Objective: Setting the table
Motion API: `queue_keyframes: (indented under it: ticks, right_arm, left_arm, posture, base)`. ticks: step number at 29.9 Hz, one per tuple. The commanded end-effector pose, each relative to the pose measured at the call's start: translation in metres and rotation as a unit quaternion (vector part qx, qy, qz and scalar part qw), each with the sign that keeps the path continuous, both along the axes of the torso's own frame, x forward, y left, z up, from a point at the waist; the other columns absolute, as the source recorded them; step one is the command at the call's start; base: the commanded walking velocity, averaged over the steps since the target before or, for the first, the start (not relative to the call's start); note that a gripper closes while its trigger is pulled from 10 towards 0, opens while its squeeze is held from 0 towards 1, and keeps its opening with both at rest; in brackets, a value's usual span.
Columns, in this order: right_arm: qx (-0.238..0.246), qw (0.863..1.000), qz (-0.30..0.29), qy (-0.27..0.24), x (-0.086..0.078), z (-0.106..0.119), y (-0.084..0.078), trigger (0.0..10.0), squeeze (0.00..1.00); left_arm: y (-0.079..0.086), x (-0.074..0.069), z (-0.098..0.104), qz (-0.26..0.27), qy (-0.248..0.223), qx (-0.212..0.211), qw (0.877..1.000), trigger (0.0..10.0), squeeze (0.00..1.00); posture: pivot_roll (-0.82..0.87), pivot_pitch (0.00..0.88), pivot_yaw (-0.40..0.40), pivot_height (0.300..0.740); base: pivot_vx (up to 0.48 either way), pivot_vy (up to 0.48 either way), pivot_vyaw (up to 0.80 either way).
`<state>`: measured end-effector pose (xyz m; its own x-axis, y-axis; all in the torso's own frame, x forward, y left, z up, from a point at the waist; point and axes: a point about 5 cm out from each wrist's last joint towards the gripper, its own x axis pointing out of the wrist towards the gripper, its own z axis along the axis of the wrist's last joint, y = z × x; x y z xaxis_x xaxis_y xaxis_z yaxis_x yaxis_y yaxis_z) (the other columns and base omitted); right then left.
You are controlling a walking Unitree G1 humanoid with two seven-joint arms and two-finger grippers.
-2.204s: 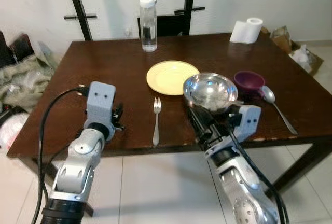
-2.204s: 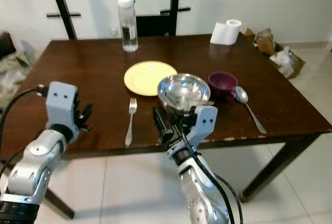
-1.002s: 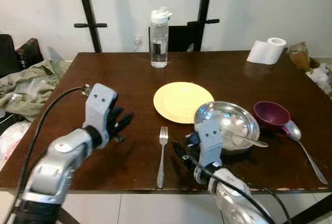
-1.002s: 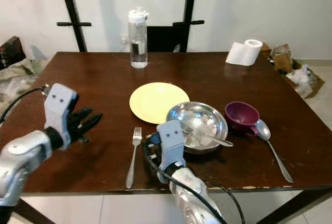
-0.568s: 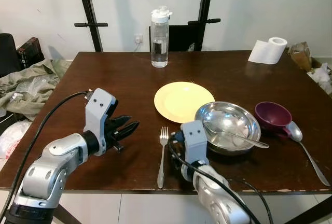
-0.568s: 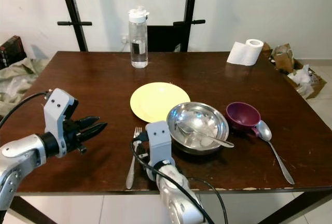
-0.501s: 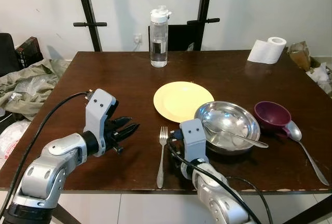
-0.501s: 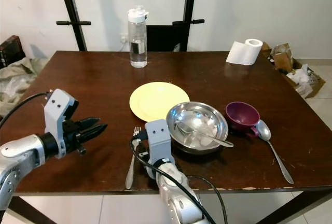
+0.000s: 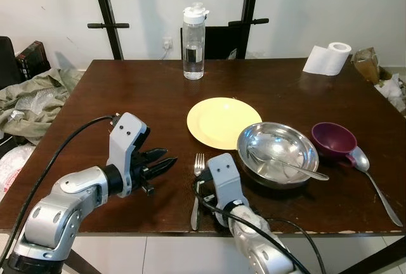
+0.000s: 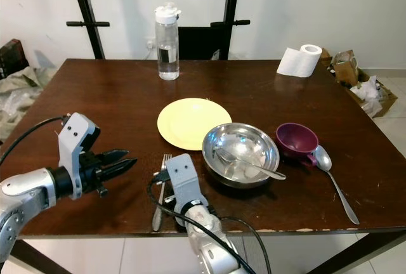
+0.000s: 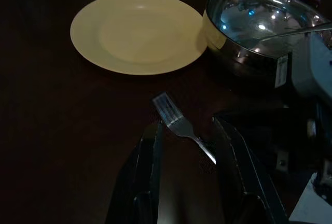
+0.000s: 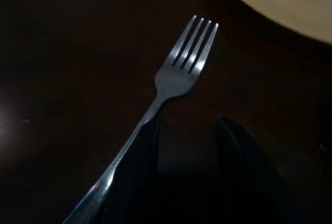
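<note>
Right hand closing in on the fork at the near edge of the table

The fork (image 9: 196,188) lies flat on the table (image 9: 114,109), near of the yellow plate (image 9: 223,122) and left of the steel bowl (image 9: 277,153). The right hand (image 12: 189,175) sits low over its handle, fingers spread, one finger alongside the shaft. The left hand (image 9: 158,165) hovers to the left, spread and holding nothing. The thin handle, flat on the wood, could slip or skid if the fingers close off-centre, and both hands crowd the same spot.
</note>
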<state>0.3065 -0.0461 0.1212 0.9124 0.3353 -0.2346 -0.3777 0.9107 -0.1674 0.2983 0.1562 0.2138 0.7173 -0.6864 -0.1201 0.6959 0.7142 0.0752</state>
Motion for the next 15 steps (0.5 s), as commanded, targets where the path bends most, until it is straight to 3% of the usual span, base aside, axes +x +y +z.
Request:
queue_keyframes:
  ticks: [1, 6, 7, 10, 15]
  right_arm:
    - [-0.019, 0.999, 0.014, 0.026, -0.005, -0.016, 0.007, 10.0, 0.0]
    - [-0.033, 0.999, 0.02, 0.025, -0.002, -0.018, 0.01, 10.0, 0.0]
    - [-0.061, 0.998, 0.022, 0.022, 0.001, -0.022, 0.01, 10.0, 0.0]
    - [-0.08, 0.996, 0.019, 0.023, 0.002, -0.026, 0.008, 10.0, 0.0]
    - [-0.052, 0.998, 0.01, 0.029, 0.004, -0.025, 0.005, 10.0, 0.0]
  left_arm:
    - [-0.002, -0.003, -0.005, -0.002, 0.012, 0.002, 1.0, 10.0, 0.0]
    - [-0.002, -0.003, -0.006, 0.003, 0.012, 0.003, 1.0, 10.0, 0.0]
    - [-0.001, -0.003, -0.007, 0.007, 0.012, 0.003, 1.0, 10.0, 0.0]
    - [-0.001, -0.003, -0.007, 0.009, 0.013, 0.002, 1.0, 10.0, 0.0]
    - [-0.001, -0.003, -0.008, 0.014, 0.014, 0.002, 1.0, 10.0, 0.0]
  posture:
    - [0.11, 0.155, 0.085, 0.74]
    - [0.12, 0.148, 0.083, 0.74]
    - [0.12, 0.146, 0.081, 0.74]
    - [0.12, 0.141, 0.078, 0.74]
    - [0.12, 0.137, 0.076, 0.74]
  base:
    - [0.0, 0.0, 0.0]
    - [0.0, 0.0, 0.0]
    - [0.0, 0.0, 0.0]
    - [0.0, 0.0, 0.0]
    - [0.0, 0.0, 0.0]
